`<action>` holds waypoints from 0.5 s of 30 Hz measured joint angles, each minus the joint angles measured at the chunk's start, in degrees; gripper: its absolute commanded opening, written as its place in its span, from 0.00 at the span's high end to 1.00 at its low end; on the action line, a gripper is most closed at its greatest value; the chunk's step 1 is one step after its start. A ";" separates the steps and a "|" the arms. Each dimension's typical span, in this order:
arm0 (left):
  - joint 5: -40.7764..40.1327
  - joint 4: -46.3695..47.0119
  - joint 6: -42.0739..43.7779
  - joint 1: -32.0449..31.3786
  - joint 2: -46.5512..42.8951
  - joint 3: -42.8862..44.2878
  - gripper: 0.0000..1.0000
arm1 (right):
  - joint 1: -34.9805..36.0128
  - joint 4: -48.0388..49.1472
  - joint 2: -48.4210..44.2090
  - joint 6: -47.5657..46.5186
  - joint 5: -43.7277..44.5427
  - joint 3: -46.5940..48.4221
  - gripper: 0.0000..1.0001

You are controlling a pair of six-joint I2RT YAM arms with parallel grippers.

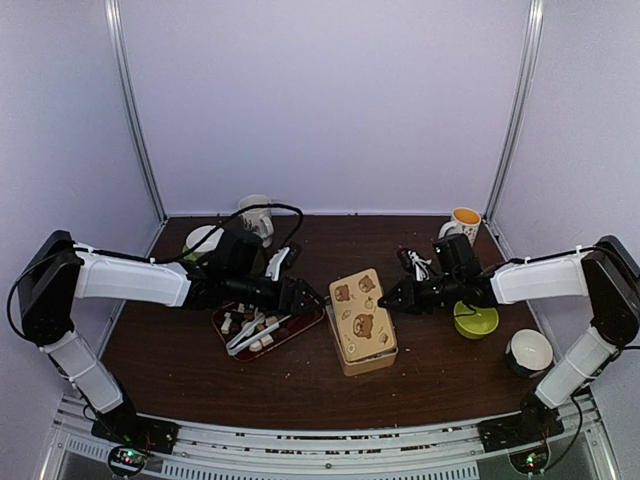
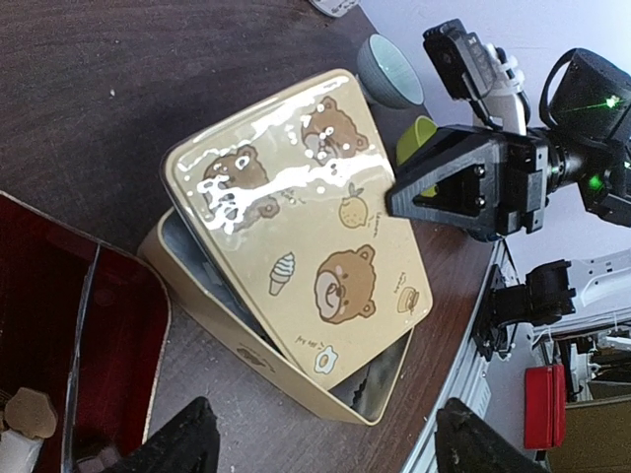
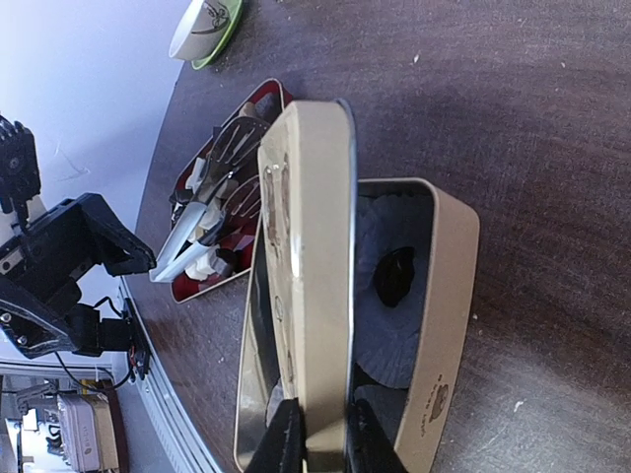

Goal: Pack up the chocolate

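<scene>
A cream tin box [image 1: 366, 346] with bear pictures stands mid-table. My right gripper [image 3: 323, 443] is shut on the edge of its lid [image 3: 311, 246] and holds the lid tilted over the box [image 3: 449, 325]. Inside, white paper cups hold one dark chocolate [image 3: 396, 276]. More chocolate pieces [image 1: 250, 325], white and brown, lie in a red tray [image 1: 302, 327] with silver tongs [image 1: 258, 335]. My left gripper [image 2: 330, 453] is open and empty, hovering between the tray and the box, facing the lid [image 2: 296, 217]. In the top view it [image 1: 305, 296] sits left of the box, and the right gripper [image 1: 387, 298] is at the lid's right edge.
A green bowl [image 1: 476, 320] and a white cup [image 1: 528, 352] stand to the right. A yellow-lined mug [image 1: 463, 222] is at the back right. A white mug [image 1: 257, 215] and a cup on a green saucer [image 1: 203, 240] are at the back left.
</scene>
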 measured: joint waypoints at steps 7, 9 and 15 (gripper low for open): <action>0.00 -0.44 0.17 0.00 0.00 0.09 0.22 | -0.31 -3.13 -2.86 0.15 0.35 0.68 0.95; 0.00 -0.68 0.20 0.00 0.00 0.09 0.22 | -0.57 -3.06 -3.67 1.03 -0.22 0.68 0.97; -0.02 -0.83 0.17 0.00 -0.07 0.09 0.23 | -0.85 -1.57 -8.44 5.84 -3.04 0.68 1.00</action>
